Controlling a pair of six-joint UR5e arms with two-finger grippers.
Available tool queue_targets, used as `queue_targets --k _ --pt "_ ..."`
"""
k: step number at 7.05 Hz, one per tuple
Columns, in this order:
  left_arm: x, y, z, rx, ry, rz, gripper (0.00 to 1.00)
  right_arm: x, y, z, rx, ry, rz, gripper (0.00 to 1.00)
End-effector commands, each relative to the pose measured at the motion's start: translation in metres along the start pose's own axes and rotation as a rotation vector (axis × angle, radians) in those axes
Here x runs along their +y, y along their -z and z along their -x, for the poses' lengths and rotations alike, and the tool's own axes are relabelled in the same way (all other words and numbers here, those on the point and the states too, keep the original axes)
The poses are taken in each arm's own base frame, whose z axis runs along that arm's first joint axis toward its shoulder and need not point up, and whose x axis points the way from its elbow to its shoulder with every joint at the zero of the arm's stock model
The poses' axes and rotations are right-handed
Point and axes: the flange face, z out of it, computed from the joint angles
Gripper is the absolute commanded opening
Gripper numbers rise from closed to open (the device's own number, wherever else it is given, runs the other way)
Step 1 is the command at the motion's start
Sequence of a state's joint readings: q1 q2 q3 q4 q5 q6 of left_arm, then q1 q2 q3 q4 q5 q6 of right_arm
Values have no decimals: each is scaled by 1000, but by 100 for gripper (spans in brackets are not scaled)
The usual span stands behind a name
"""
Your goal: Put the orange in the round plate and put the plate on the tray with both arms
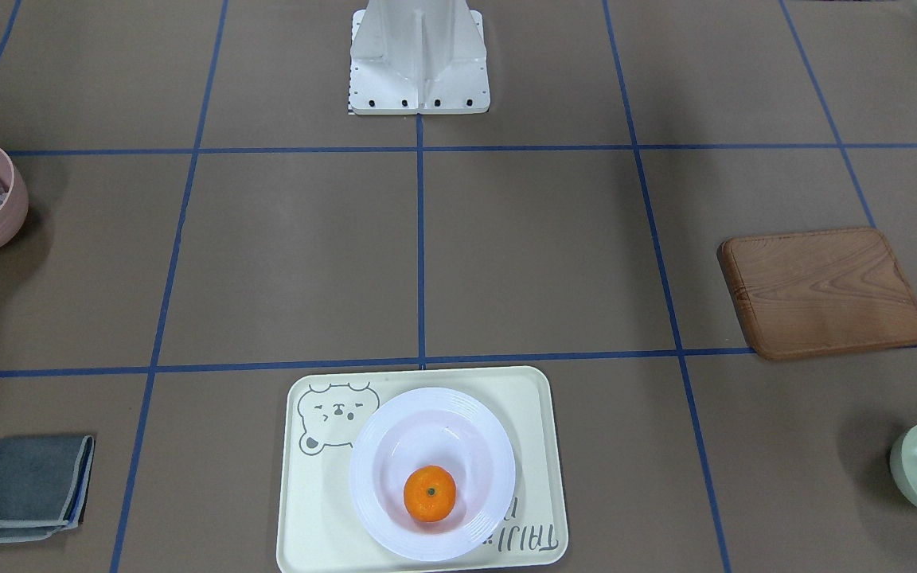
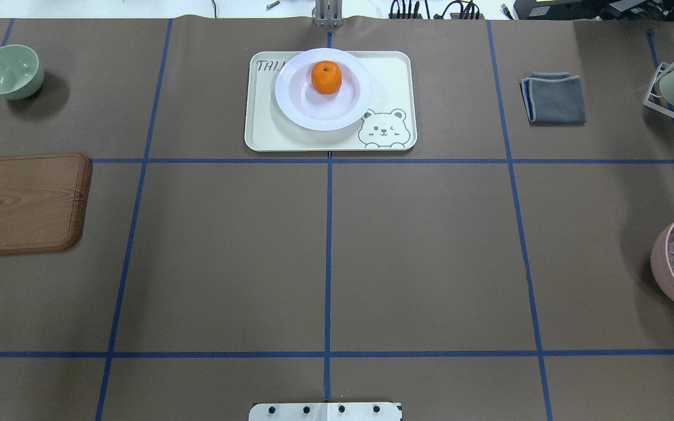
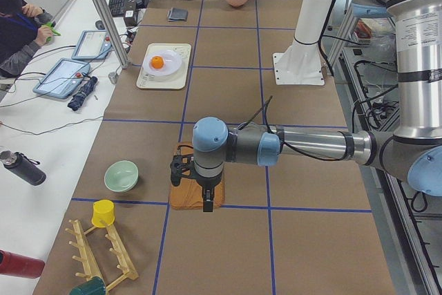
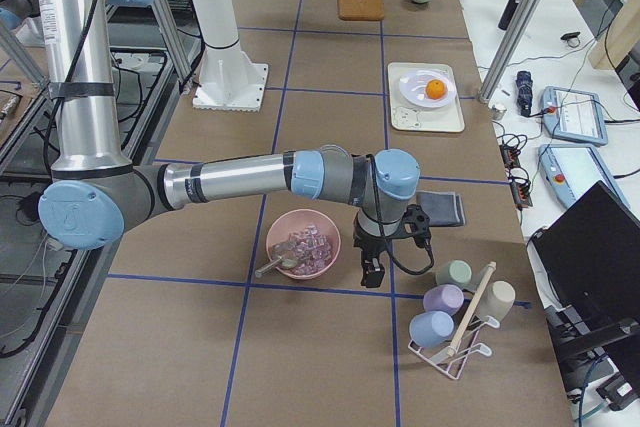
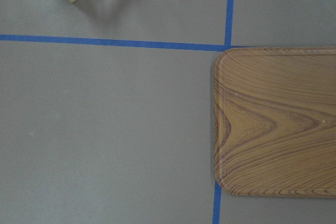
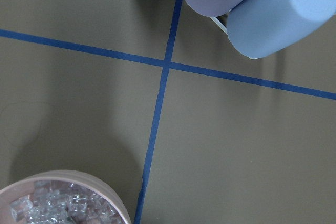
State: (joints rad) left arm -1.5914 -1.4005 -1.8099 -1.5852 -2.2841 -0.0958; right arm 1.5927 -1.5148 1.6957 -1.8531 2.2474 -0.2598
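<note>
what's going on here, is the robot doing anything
Nothing is being handled right now. The orange sits in the round plate, and the plate rests on the tray. Both arms are off at the table's ends: the left gripper by the wooden board, the right gripper by the pink bowl.

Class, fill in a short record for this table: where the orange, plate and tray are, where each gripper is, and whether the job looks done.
orange: in the plate, off-centre
plate: on the tray, covering part of its lettering
tray: flat on table, opposite robot base
left gripper: over the board edge; open or shut unclear
right gripper: beside the pink bowl; open or shut unclear
task: looks done
</note>
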Motion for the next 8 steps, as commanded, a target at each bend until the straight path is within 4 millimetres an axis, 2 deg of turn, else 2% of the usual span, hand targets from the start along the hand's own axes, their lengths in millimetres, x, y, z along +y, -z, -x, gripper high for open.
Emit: queue_targets --k 1,3,5,6,8 --pt "0 1 -3 11 -3 0 98 3 -14 -11 -6 -9 12 100" --pt "-1 2 -3 11 -5 -5 98 -7 -27 -22 7 36 -43 100" --pt "1 0 -1 12 3 3 98 -12 -25 -14 0 -55 -59 100" --pt "1 0 -3 32 -2 0 98 -10 -21 -9 -5 -42 -69 100" --pt "6 -6 1 55 19 22 98 -4 -25 -11 -3 -44 -62 100"
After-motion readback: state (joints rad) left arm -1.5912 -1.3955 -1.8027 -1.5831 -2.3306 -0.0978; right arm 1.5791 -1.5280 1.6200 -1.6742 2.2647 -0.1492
